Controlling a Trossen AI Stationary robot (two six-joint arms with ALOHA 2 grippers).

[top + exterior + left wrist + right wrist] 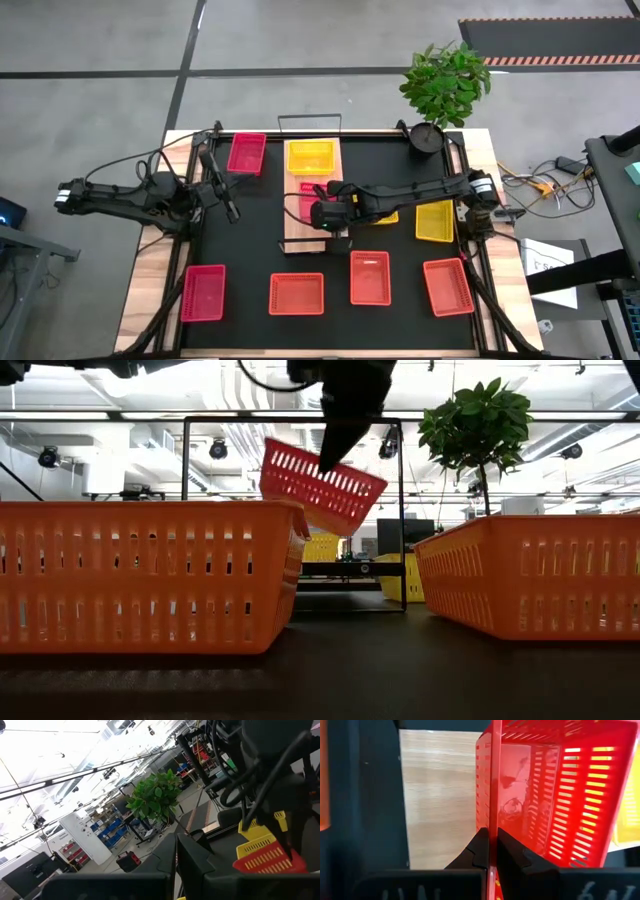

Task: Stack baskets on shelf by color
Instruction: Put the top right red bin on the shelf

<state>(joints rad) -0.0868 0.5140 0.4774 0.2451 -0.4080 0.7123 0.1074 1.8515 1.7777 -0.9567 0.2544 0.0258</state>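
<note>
A red basket (305, 192) hangs tilted over the light-wood shelf (330, 235), with my right gripper (492, 851) shut on it; the low view shows the basket (320, 485) clear of the surface. At the shelf's far end sits a yellow basket (310, 157). My left gripper (233, 212) waits shut and holding nothing over the mat's left side. My right gripper pinches one side wall of the red basket at its rim (492, 827), one finger inside the basket and one outside. The fingers slant down from the table's right side. The basket hangs tilted below them, lifted clear above the shelf.
On the black mat (250, 250) lie pink baskets at far left (246, 153) and near left (203, 292), orange baskets along the near edge (296, 293) (369, 277) (447, 286), and a yellow one at right (434, 220). A potted plant (445, 85) stands at the far right corner.
</note>
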